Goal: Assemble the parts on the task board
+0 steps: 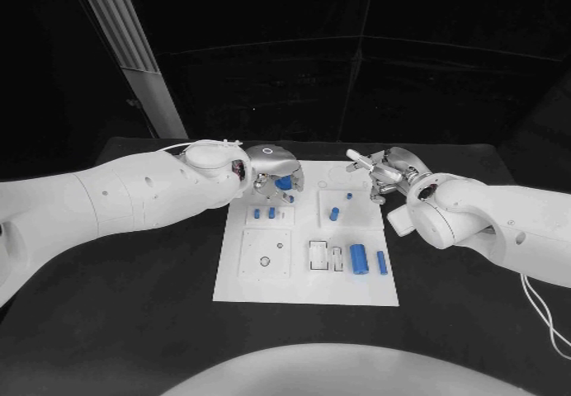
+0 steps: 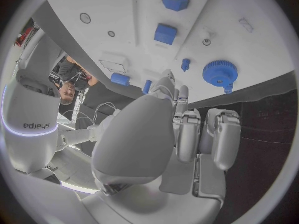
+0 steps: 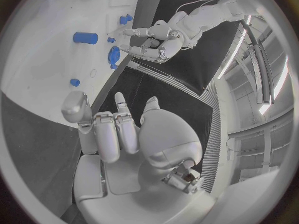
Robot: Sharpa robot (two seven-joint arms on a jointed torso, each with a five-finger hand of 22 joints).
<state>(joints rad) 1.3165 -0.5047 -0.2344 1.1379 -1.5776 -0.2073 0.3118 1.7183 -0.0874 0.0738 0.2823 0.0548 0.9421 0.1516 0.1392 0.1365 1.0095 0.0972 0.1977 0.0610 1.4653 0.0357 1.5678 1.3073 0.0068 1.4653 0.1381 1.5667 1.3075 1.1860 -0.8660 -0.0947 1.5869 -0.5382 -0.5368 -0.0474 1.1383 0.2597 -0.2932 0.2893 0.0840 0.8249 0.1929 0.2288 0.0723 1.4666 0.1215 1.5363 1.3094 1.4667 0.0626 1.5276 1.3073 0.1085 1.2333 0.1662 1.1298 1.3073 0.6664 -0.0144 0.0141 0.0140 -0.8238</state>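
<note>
Blue gear (image 2: 219,73) beside left hand (image 1: 271,175) on task board (image 1: 298,285)

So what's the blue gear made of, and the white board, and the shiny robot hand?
The blue gear looks like matte plastic: one even colour, crisp moulded teeth, no glint. The white task board seems a flat, dull plate, plastic or painted, I can't tell which. The left robot hand looks like brushed metal or silver-coated plastic: a soft grey sheen on smooth, rounded shells.
</note>
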